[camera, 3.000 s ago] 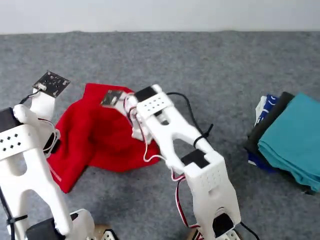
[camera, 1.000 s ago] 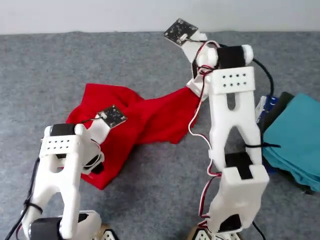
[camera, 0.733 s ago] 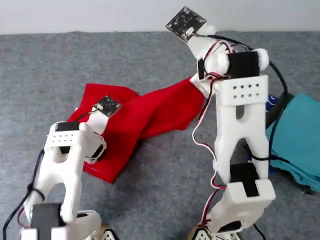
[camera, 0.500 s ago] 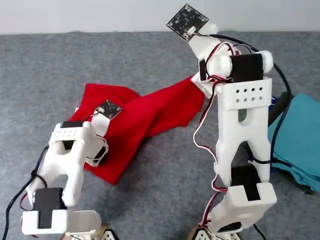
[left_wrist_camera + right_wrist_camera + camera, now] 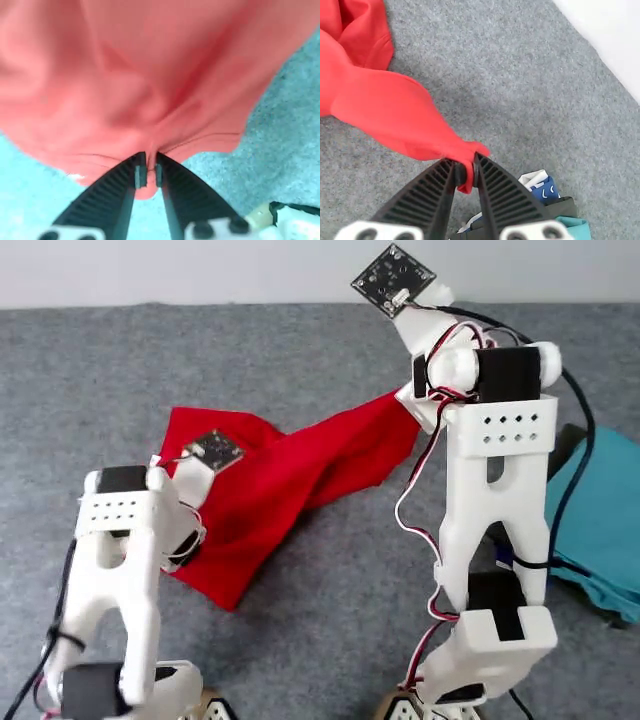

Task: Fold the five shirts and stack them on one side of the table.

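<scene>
Two claws hold one red shirt [image 5: 290, 480] by opposite ends, and we see it drawn out as a long band across the grey tabletop [image 5: 300, 350].

(a) The left claw [image 5: 147, 171] has its jaws almost shut and pinches a fold at the shirt's hem. In its wrist view the cloth gathers into creases that run toward the pinch. In the high view we place this arm at the near left, over the wider end of the shirt, which lies on the tabletop.

(b) The right claw [image 5: 466, 172] is equally narrow and clamps a bunched corner of the red cloth, with a small tip of fabric poking past the jaw tips. In the high view we place this arm at the right, with its wrist raised toward the far edge. The end it holds appears lifted off the surface.

(c) Between the two grips the shirt narrows and laps over itself near its middle.

(d) We find the stack of folded shirts [image 5: 600, 520] at the right side of the tabletop, just beside the right arm and apart from the red shirt. It has a teal shirt [image 5: 610, 490] on top, a dark shirt [image 5: 562, 206] beneath it, and a blue-and-white shirt [image 5: 540, 184] showing at the edge.
</scene>
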### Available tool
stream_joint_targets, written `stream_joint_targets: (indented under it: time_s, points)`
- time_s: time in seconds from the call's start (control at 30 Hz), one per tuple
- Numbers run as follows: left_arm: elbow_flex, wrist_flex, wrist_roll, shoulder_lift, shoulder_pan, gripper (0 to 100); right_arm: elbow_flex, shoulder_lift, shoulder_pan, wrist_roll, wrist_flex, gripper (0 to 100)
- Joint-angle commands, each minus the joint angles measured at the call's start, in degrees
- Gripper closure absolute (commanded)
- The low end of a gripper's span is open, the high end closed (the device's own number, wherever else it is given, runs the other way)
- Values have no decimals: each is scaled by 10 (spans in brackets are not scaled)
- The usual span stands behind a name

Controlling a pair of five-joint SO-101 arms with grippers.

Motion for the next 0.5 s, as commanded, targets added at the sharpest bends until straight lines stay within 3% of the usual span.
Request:
stream_joint_targets:
  time_s: [0.0, 0.1, 0.23, 0.47]
  points:
    - [-25, 33, -7, -40, 24, 949, -2, 1, 7, 0, 4, 988]
    - [-3, 43, 1, -40, 68, 895, -2, 2, 7, 0, 5, 988]
    - [29, 16, 63, -40, 126, 837, -2, 3, 0, 0, 6, 988]
    - [77, -46, 99, -39, 199, 830, -2, 3, -3, 1, 11, 988]
